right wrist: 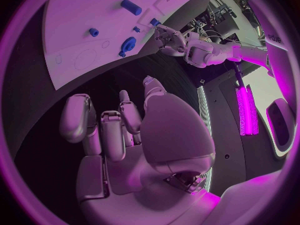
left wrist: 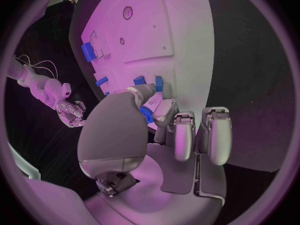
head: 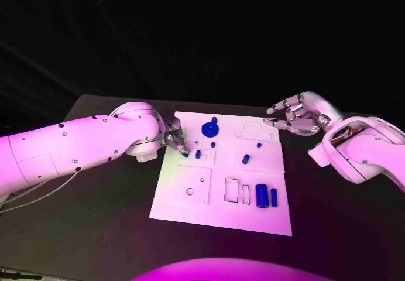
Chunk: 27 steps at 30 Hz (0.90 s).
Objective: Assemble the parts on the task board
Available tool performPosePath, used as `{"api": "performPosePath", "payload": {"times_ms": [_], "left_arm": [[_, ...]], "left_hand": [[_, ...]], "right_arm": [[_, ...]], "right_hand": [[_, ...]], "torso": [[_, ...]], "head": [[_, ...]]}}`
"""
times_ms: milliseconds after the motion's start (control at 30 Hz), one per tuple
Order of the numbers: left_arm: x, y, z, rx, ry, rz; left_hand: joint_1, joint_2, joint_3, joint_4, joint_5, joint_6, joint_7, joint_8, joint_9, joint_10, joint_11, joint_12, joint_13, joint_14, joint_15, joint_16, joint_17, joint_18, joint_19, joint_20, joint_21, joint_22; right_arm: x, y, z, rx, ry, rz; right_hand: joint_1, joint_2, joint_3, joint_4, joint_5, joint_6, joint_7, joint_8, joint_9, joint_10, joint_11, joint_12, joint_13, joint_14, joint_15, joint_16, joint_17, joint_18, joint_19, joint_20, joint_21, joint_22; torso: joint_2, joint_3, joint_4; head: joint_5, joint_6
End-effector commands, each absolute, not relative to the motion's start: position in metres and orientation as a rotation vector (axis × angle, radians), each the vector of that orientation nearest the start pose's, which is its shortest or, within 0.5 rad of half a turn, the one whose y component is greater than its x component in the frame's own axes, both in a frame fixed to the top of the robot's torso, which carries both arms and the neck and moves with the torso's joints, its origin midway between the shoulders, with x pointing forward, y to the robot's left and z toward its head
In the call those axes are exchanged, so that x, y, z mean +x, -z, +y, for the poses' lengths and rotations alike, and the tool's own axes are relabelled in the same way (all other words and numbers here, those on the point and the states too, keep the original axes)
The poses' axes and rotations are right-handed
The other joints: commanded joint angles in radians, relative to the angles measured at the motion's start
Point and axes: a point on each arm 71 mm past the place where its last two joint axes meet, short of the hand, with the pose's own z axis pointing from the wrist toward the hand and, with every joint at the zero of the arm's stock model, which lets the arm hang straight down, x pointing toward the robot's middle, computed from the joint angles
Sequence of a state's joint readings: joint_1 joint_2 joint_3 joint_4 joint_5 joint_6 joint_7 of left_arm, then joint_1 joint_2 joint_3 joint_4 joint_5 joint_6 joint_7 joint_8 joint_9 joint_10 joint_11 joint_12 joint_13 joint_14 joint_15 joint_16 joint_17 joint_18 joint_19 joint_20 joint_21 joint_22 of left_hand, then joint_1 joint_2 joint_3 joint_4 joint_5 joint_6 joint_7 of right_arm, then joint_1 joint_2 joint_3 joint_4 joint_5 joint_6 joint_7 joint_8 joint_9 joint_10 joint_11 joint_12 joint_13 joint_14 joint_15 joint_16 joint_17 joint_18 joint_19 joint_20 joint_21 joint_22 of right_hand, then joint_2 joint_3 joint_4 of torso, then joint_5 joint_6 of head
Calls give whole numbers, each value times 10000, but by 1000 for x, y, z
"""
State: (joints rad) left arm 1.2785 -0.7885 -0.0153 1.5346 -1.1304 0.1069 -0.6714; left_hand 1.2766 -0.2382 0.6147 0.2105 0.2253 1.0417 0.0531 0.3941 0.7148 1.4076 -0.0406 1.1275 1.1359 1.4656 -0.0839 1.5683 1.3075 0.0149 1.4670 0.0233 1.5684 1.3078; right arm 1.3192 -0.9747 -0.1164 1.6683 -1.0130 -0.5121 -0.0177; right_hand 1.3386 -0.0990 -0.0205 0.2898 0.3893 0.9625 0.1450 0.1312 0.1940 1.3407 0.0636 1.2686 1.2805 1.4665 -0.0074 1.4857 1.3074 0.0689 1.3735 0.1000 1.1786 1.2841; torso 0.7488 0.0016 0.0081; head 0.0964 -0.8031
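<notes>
On the task board [head: 253,219] — cylinder [head: 261,195] lengthwise, near-to-far

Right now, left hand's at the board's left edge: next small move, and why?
Probably open the left hand and release the small blue part at its fingertips. The fingers sit right over that piece on the task board, while the right hand is off the board's far corner, holding nothing.
</notes>
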Motion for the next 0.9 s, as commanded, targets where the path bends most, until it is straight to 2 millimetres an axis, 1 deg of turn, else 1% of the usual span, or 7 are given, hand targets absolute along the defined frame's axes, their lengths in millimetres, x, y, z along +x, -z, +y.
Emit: {"api": "performPosePath", "payload": {"times_ms": [33, 267, 367, 567, 767, 900], "left_arm": [[491, 181, 194, -1738, 2862, 22375], [491, 181, 194, -1848, 2869, 22390], [491, 182, 195, -1931, 2849, 22421], [491, 182, 195, -1985, 2792, 22470], [492, 182, 196, -2014, 2701, 22515], [492, 183, 196, -2046, 2670, 22508]], "left_hand": [[-92, 4, 1063, -1003, 21, 176, -230, 77, 678, 96, -4, 70, 13, 1052, -60, 25, 2633, -149, 1038, -74, 24, 2630], [-290, -25, 825, -851, 6, 195, -322, 124, 785, 139, -65, 116, 50, 1052, -113, 25, 2633, -149, 1038, -108, 24, 2630], [-499, -25, 383, -658, -8, 260, -408, 144, 855, 153, -132, 142, 65, 1052, -168, 25, 2633, -149, 1038, -152, 24, 2630], [-664, 55, -254, -389, -8, 349, -442, 132, 923, 134, -166, 153, 71, 1052, -213, 25, 2633, -149, 1038, -200, 24, 2630], [-737, 134, -757, -142, -3, 418, -467, 160, 1022, 127, -187, 176, 76, 1052, -229, 25, 2633, -149, 1038, -222, 24, 2630], [-745, 158, -913, -62, 0, 439, -478, 186, 1066, 125, -195, 179, 71, 1052, -234, 25, 2633, -149, 1038, -228, 24, 2630]], "right_arm": [[469, 139, -230, 2371, -8691, 15427], [469, 139, -230, 2376, -8693, 15432], [469, 139, -230, 2380, -8694, 15431], [469, 139, -230, 2386, -8693, 15434], [469, 139, -230, 2393, -8688, 15428], [469, 139, -230, 2393, -8688, 15426]], "right_hand": [[-55, 52, -33, -30, 22, 7, -38, 64, -16, 15, -59, 12, 3, 674, -78, -41, 1169, 196, -10, -82, -34, -17], [-60, 60, -36, -30, 35, 6, -39, 70, -17, 11, -59, 7, -4, 672, -79, -49, 1159, 199, -13, -83, -49, -25], [-60, 60, -36, -30, 35, 6, -39, 70, -17, 11, -59, 7, -4, 672, -79, -49, 1159, 199, -13, -83, -49, -25], [-60, 60, -36, -30, 35, 6, -39, 70, -17, 11, -59, 7, -4, 672, -79, -49, 1159, 199, -13, -83, -49, -25], [-62, 61, -38, -31, 37, 4, -39, 71, -18, 3, -59, -2, -14, 666, -79, -62, 1137, 205, -26, -83, -79, -45], [-62, 61, -38, -31, 37, 4, -39, 71, -18, 3, -59, -2, -14, 666, -79, -62, 1137, 205, -26, -83, -79, -45]], "torso": [[-3, 4, 5], [-2, 4, 4], [-1, 1, 4], [-1, 3, 4], [-5, -1, 7], [-9, -3, 4]], "head": [[-12, -12], [-19, -30], [-23, -38], [-33, -49], [-48, -71], [-45, -77]]}}
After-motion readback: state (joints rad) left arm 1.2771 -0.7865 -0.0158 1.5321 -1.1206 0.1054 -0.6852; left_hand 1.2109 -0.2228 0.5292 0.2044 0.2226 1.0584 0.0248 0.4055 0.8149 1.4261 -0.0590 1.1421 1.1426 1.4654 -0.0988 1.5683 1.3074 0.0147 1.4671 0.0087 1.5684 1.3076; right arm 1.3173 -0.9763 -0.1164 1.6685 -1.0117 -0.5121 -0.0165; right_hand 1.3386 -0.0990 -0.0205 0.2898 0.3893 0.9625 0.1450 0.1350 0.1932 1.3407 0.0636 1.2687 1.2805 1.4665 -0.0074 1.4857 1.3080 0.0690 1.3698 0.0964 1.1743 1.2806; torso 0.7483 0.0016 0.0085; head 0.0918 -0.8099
